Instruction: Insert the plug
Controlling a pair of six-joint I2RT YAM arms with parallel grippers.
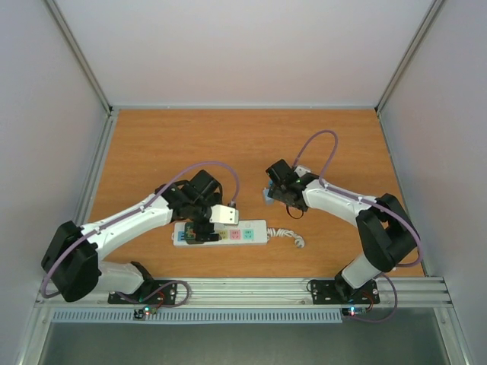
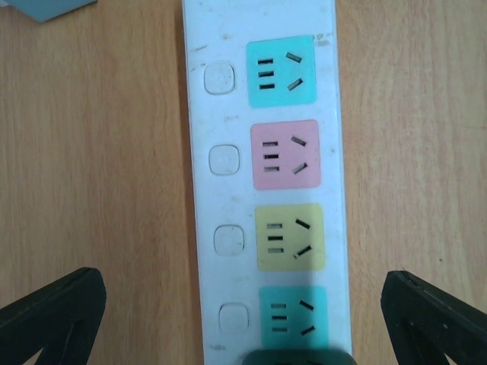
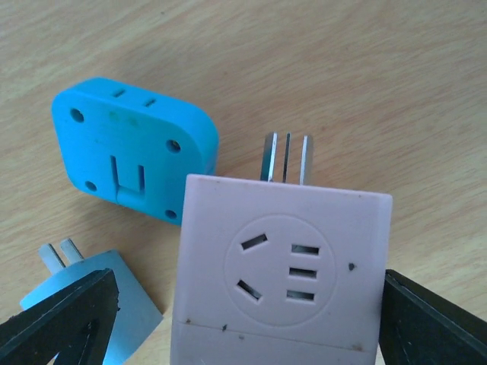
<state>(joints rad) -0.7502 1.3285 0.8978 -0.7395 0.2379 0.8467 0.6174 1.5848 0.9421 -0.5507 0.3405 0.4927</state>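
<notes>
The white plug (image 3: 281, 266) is not in the power strip (image 2: 262, 182) yet; the left gripper (image 2: 240, 285) and right gripper (image 3: 247, 281) are open, holding nothing.

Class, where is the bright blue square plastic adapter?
Right wrist view, upper left: the blue adapter lies on the wooden table, beside the white square adapter.

Wooden table (image 1: 228, 144) — power strip (image 1: 247, 232), blue adapter (image 3: 129, 144)

No text, brand or number can be read on the power strip (image 2: 199, 198), the white adapter (image 3: 278, 266) or the blue adapter (image 3: 129, 148)
</notes>
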